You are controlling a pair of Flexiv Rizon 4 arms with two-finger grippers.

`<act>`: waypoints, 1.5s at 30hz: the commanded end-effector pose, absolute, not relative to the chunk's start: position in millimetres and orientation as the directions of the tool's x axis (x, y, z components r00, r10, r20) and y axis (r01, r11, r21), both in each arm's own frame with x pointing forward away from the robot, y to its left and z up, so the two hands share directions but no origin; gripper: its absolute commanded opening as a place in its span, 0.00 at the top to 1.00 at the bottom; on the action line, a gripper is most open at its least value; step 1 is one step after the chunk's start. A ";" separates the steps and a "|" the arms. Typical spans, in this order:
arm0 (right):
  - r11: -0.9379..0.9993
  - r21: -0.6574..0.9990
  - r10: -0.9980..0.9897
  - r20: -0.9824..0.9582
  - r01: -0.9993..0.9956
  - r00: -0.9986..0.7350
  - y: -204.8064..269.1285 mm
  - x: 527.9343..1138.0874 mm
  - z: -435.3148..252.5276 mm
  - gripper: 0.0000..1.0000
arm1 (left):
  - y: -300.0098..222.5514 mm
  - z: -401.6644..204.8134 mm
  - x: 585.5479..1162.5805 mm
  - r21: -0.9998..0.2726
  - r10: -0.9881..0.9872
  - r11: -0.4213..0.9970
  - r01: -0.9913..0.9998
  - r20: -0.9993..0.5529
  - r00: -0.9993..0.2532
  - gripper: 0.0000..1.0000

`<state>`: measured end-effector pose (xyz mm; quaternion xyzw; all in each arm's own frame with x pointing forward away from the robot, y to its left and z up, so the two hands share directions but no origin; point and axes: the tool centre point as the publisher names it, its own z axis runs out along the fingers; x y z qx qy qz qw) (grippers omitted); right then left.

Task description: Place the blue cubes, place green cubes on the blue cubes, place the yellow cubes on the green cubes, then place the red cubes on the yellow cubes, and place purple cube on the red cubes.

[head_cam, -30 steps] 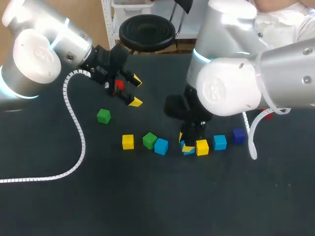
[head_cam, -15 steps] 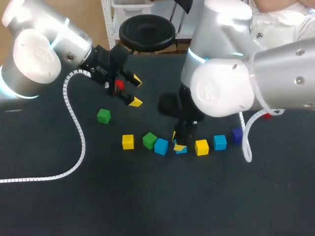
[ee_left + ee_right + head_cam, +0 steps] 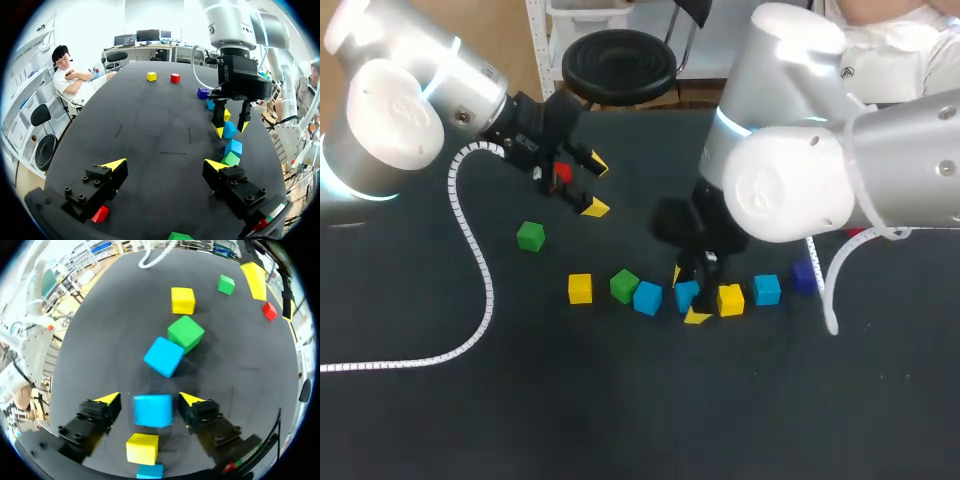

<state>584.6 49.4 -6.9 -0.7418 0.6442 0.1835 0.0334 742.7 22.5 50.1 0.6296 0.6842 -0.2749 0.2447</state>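
Cubes sit in a row mid-table point(image 3: 620, 400), well off the near edge. Right gripper point(image 3: 150, 399) spread around blue cube point(image 3: 153, 411), slim gaps either side; yellow cube point(image 3: 730, 299) just right. Left gripper point(image 3: 162, 167) far left, spread wide, empty, red cube point(image 3: 100, 214) beneath.

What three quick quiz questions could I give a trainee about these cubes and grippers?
1. True or false: a blue cube sits between the fingers of the right gripper.
2. Which cube lies closest to the left gripper? A red, B purple, C yellow.
3. Is the left gripper open or shut?
Key: 1 true; 2 A, the red cube; 3 open.
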 end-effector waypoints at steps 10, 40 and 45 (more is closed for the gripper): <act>-0.226 0.160 -0.932 -0.324 -0.961 0.165 37.3 582.3 -2.0 0.00 | 22.8 49.8 744.1 -0.069 0.727 0.053 0.996 -0.681 -0.086 0.00; -0.192 0.139 -0.920 -0.370 -0.971 0.129 40.3 600.4 -0.4 0.14 | 22.8 49.8 744.1 -0.069 0.727 0.053 0.996 -0.681 -0.086 0.00; -0.199 0.144 -0.921 -0.366 -0.969 0.134 42.6 600.5 -1.6 0.46 | 22.8 49.8 744.1 -0.069 0.727 0.053 0.996 -0.681 -0.086 0.00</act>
